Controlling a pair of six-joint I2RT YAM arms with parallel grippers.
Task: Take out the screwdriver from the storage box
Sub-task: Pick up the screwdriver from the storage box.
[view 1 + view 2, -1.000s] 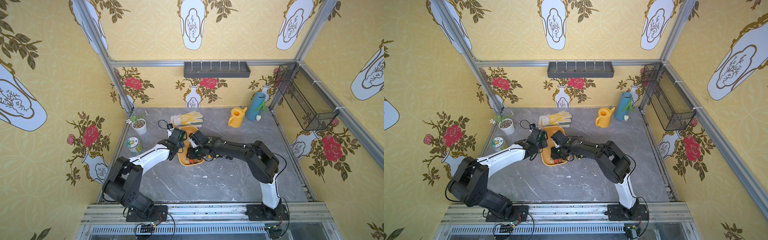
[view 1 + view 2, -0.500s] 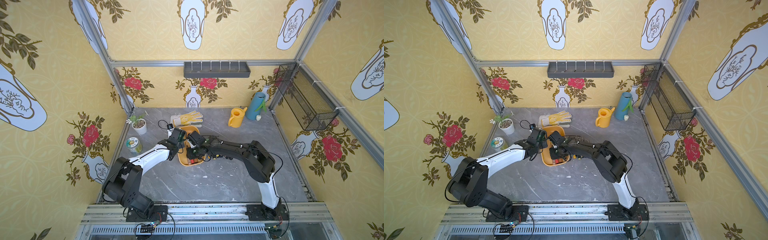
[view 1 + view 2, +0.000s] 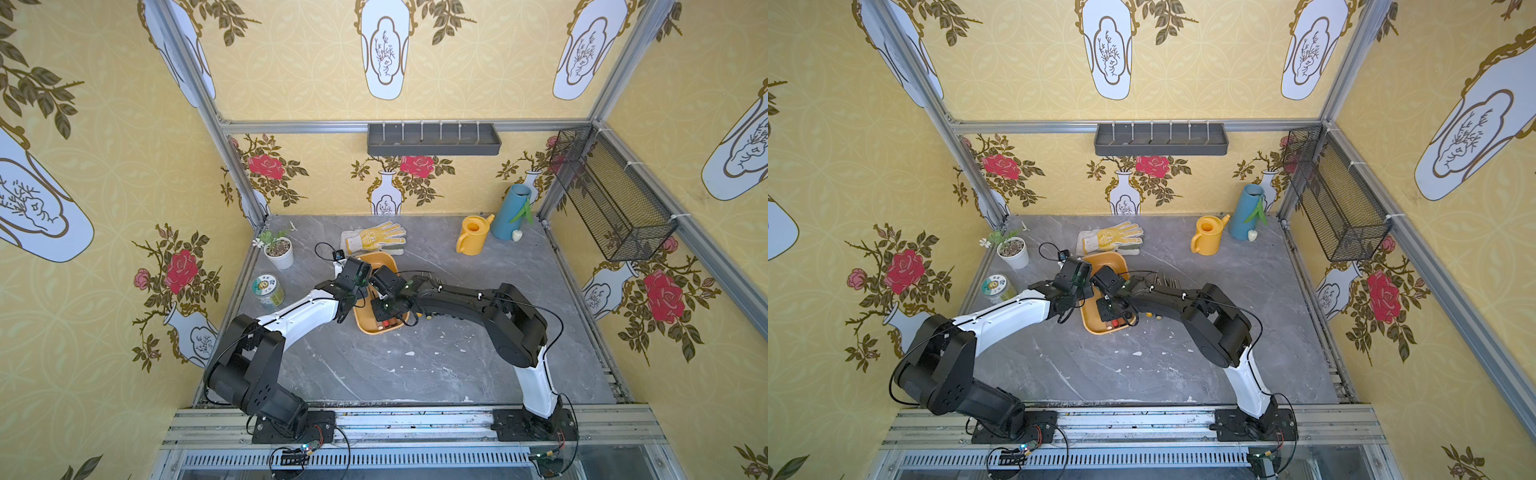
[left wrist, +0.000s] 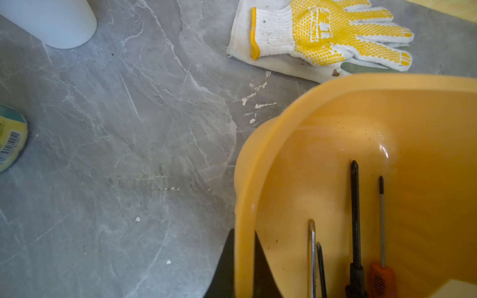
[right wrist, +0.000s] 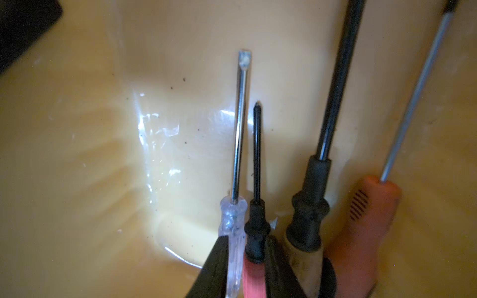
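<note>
Far L on the grey surface (image 3: 415, 365): a labelled tin (image 3: 268, 289) and a white plant pot (image 3: 279, 254), both well apart from the work. Next, my L pincer (image 4: 244, 247), clamped on the storage box (image 3: 379, 262), one finger outside and one inside its L long rim. The box sits mid-surface, just in front of a yellow-dotted work glove (image 3: 376, 240). Both top views show my two wrists crowded over it.

Inside, four drivers lie side by side, handles toward my bases, tips toward the back wall. Nearest the rim I hold is the clear-handled screwdriver (image 5: 232, 219), w/ the red-handled screwdriver (image 5: 255, 232) right beside it. My R pincer (image 5: 246, 240) is down in the box, jaws narrow, one finger outside each of those two handles, so both sit btwn them. Whether the fingers actually press on them, can't tell. Just past the R finger lie a thick black-collared driver (image 5: 309, 206) and an orange-handled driver (image 5: 366, 232).

Further R, well apart: a yellow watering can (image 3: 471, 237) and a blue vase (image 3: 511, 212).
</note>
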